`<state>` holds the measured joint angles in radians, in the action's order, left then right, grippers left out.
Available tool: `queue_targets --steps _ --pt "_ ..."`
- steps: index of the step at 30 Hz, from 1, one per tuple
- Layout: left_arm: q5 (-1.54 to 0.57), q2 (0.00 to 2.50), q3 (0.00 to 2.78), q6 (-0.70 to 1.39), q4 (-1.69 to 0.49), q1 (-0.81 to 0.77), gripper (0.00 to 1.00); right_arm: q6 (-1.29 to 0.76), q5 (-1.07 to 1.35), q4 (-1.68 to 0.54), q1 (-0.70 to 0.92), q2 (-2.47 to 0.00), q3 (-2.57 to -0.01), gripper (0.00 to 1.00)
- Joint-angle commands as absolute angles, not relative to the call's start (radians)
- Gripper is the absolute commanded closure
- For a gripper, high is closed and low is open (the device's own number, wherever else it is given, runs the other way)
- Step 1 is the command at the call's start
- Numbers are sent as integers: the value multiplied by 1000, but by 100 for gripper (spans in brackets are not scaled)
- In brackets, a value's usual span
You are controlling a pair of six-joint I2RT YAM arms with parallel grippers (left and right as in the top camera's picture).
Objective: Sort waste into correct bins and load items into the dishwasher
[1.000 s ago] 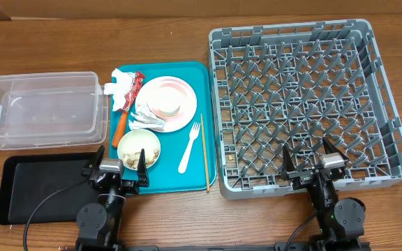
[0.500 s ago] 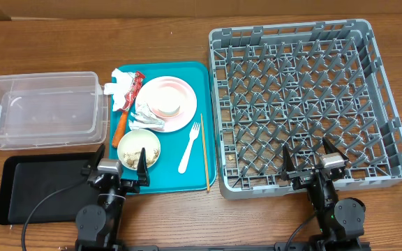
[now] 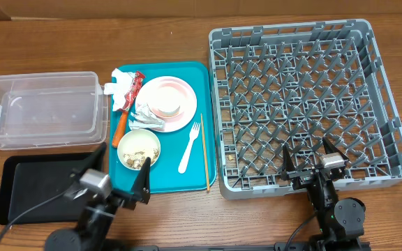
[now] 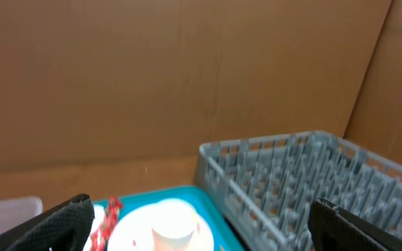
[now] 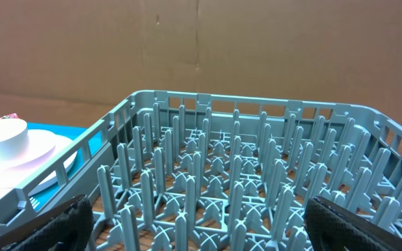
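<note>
Overhead view. Left hand (image 3: 115,176) and right hand (image 3: 309,157) each have fingers spread wide and hold nothing. The left hovers at the near edge of the teal tray (image 3: 173,167), the right over the near wall of the grey rack (image 3: 299,97). Just beyond the left hand sits the white bowl (image 3: 156,143) of food bits (image 3: 138,150). It is probably rigid, smooth and light, with loose contents; best pinched across the rim and kept level. Beside it, the fork (image 3: 189,148) and chopstick (image 3: 204,152) lie flat and look awkward to pinch.
</note>
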<state>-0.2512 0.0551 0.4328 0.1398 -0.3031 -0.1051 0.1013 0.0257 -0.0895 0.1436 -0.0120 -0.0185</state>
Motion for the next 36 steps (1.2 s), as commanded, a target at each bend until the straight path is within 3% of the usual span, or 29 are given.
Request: queue_targets --steps 1,12,20,21,22,23,26,29,33,35,36 --pt "-248 190 650 91 -426 -112 0 102 23 -84 137 -3 -8 0" --pt "-304 807 1341 44 -1060 -112 0 102 23 -84 137 -3 -8 0" --pt "-300 949 1461 43 -1141 -112 0 102 23 -84 137 -3 -8 0" --pt "-300 960 1459 17 -1149 -112 3 102 23 -84 137 -3 -8 0" --pt "-285 973 1454 -1 -1156 -112 21 102 23 -84 137 -3 -8 0" --pt "-263 984 1449 2 -1162 -112 30 102 23 -84 137 -3 -8 0" --pt "-147 1042 1431 59 -1224 -112 25 102 23 -84 137 -3 -8 0" --pt "-89 1121 1421 67 -1266 -112 43 102 23 -84 137 -3 -8 0" --pt "-67 1285 1404 63 -1271 -112 45 102 23 -84 137 -3 -8 0" --pt "-67 1361 1403 50 -1270 -112 42 102 23 -84 137 -3 -8 0" --pt "-67 1401 1403 38 -1270 -112 35 102 23 -84 137 -3 -8 0"
